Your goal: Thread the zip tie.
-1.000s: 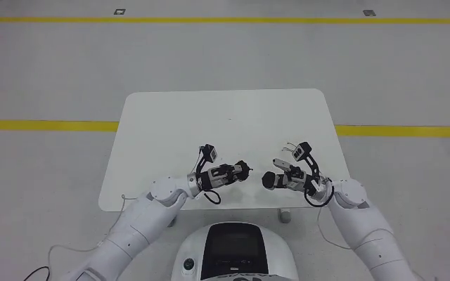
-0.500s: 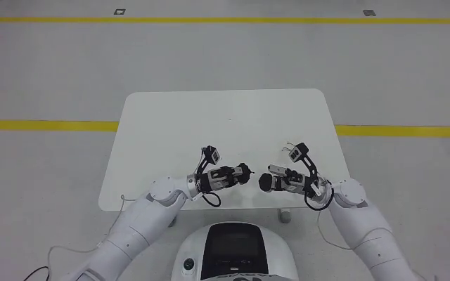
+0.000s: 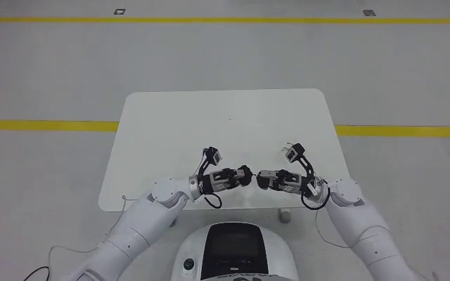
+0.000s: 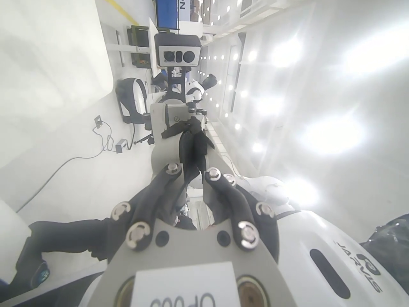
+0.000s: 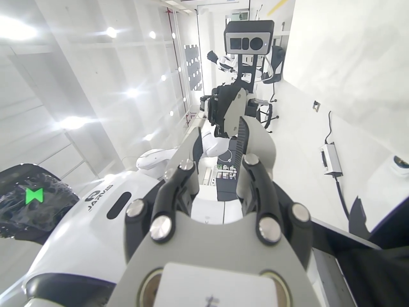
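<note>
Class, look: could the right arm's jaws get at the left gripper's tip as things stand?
Probably yes: the right gripper and left gripper face tip to tip above the table, with only a short thin dark end visible between them.

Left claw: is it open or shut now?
Shut. On the left claw, in its wrist view, the two dark fingers meet at the tips without a gap. Whether they pinch anything, cannot tell.

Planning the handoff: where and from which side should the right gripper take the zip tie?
Probably the short dark zip tie end poking past the left gripper's shut fingertips. Bring the open right gripper straight in from opposite, a finger on each side: the grippers face tip to tip and only that end is exposed. Tiny, so uncertain.
</note>
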Controlling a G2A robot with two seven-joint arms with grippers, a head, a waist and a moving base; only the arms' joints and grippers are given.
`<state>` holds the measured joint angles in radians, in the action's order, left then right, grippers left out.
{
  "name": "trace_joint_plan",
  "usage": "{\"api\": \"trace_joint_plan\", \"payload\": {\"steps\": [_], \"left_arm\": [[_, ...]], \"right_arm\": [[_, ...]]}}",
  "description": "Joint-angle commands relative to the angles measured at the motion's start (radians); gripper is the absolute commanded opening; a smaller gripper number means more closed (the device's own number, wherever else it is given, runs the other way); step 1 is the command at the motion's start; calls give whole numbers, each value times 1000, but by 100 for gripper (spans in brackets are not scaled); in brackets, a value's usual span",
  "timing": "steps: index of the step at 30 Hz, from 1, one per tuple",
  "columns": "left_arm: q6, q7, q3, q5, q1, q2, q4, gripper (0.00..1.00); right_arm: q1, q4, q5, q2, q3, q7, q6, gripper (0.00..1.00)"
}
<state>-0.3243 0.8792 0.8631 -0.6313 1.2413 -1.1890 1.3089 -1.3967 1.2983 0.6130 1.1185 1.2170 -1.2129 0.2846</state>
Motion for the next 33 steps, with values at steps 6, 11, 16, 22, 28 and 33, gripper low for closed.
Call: {"api": "trace_joint_plan", "payload": {"steps": [6, 11, 16, 22, 28, 33], "left_arm": [[4, -1, -12, 10, -5, -2, -1, 0], [6, -4, -18, 15, -10, -2, -3, 0], [8, -7, -24, 18, -13, -3, -5, 0], [8, -9, -27, 17, -15, -3, -7, 0], [9, -10, -30, 16, -17, -3, -8, 0], [10, -12, -32, 15, -18, -3, -10, 0]], "right_arm": [[7, -7, -2, 1, -12, -6, 8, 18], [12, -11, -4, 1, -19, -7, 9, 15], [14, -14, -3, 0, -21, -5, 9, 10], [15, -15, -1, -1, -21, 0, 13, 10], [15, -15, 1, -2, -20, 4, 16, 11], [14, -13, 3, -3, -20, 5, 22, 6]]}}
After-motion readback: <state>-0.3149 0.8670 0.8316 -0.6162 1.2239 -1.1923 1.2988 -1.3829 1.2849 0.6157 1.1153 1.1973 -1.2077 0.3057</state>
